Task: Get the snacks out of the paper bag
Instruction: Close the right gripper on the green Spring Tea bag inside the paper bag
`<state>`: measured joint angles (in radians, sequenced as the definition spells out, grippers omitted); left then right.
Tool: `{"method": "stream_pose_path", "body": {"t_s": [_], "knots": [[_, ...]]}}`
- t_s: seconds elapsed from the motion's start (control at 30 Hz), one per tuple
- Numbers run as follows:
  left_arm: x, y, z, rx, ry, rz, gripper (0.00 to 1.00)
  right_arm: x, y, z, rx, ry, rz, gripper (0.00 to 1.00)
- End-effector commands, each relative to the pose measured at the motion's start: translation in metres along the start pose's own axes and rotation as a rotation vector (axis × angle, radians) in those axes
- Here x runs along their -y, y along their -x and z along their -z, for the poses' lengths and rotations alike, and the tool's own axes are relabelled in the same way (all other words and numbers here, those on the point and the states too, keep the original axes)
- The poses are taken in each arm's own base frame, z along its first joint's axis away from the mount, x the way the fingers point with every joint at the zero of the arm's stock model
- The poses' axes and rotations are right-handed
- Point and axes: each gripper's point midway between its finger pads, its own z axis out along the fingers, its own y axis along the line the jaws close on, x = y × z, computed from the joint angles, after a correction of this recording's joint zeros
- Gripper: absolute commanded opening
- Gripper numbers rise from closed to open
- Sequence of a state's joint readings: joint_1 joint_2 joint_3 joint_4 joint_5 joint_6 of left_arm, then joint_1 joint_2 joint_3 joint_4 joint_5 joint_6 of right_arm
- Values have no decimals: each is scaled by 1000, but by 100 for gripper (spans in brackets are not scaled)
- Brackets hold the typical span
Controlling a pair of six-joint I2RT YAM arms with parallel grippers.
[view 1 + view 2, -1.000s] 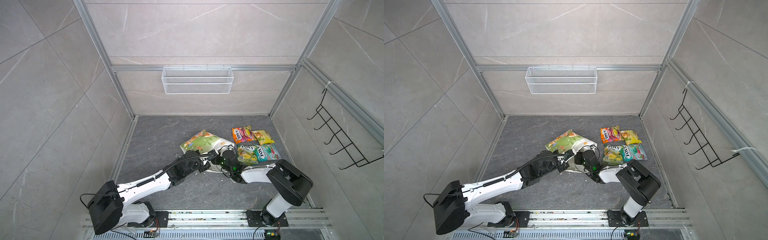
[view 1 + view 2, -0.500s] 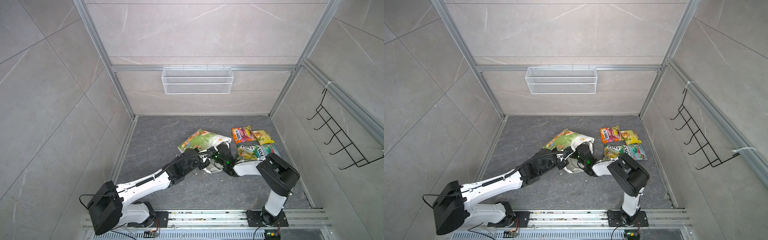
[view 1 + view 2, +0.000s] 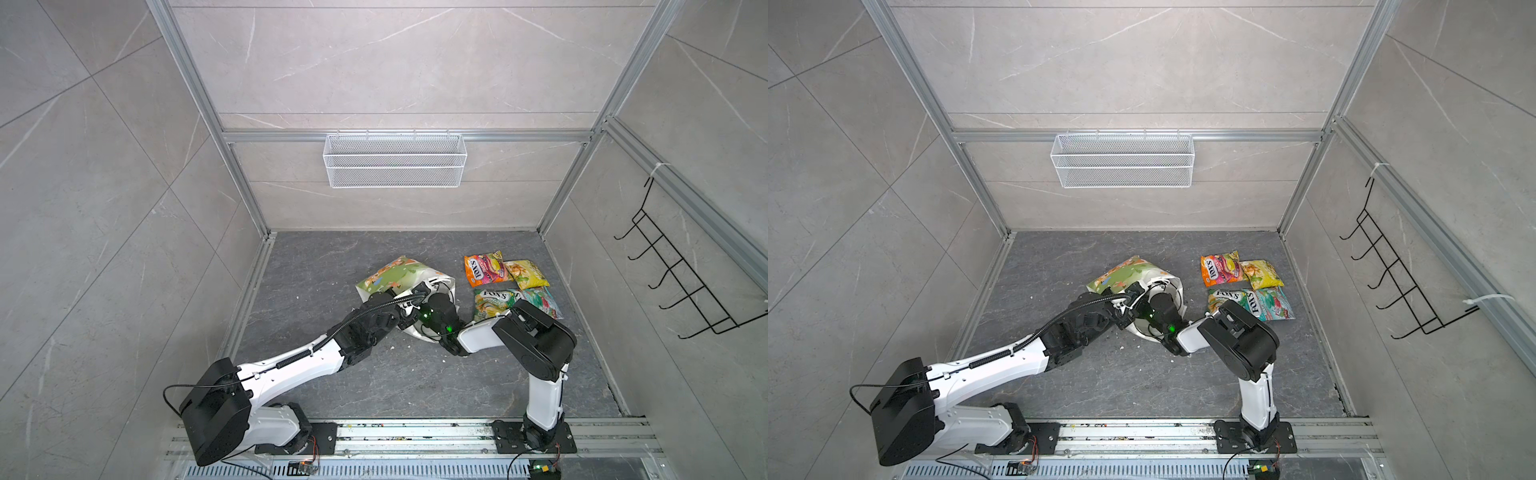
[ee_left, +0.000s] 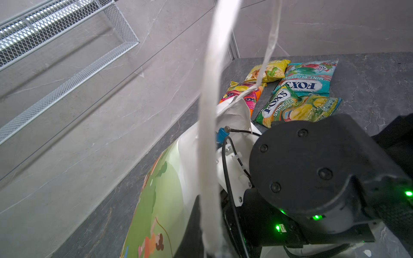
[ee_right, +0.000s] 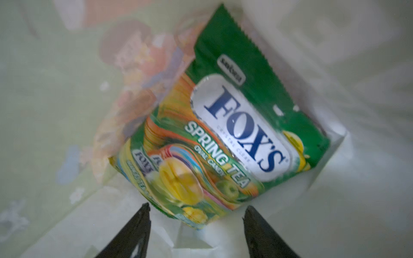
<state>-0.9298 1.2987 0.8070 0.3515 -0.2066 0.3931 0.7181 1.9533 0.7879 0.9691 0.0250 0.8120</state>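
Left gripper (image 3: 417, 291) clamped on cord (image 4: 210, 134) of white printed paper bag (image 3: 390, 276). Right gripper (image 5: 197, 205) inside, spread empty before green FOX'S pouch (image 5: 223, 134).

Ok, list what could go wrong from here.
1. The right gripper is open inside the paper bag. Closing on the flat Spring Tea pouch, it may pinch bag paper too, or slip off.
2. The left gripper seems to hold only the cord handle. Pulling the pouch out could drag or tear the bag.
3. The right arm's elbow hangs over the pouches on the floor and might sweep them.
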Motion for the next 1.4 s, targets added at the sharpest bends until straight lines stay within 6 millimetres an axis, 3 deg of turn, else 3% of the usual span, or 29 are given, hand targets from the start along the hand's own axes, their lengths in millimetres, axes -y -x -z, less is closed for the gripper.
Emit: {"method": "stream_pose_path", "body": {"t_s": [0.0,0.27,0.4,0.57,0.73,0.8,0.87,1.03,1.17,1.37], "knots": [[-7,41,7,141,-10,14,0,0,-7,-10,-28,-20,6,68],[20,52,11,196,-170,-1,0,4,2,-41,-4,-161,-100,79],[26,54,13,211,-202,5,0,25,4,-57,66,-250,-213,87],[30,51,17,211,-218,14,0,49,4,-72,136,-368,-343,86],[31,44,20,198,-211,14,0,60,-3,-88,134,-435,-399,68],[29,42,20,190,-200,15,0,64,-2,-97,134,-402,-421,50],[26,39,20,179,-178,16,0,66,-3,-95,135,-408,-412,35],[17,19,14,138,-93,-1,0,56,6,-80,131,-392,-332,17],[9,-1,7,79,-14,-29,0,48,10,-62,116,-388,-262,8],[-3,-17,7,42,65,-41,0,38,10,-29,72,-362,-188,7]]}}
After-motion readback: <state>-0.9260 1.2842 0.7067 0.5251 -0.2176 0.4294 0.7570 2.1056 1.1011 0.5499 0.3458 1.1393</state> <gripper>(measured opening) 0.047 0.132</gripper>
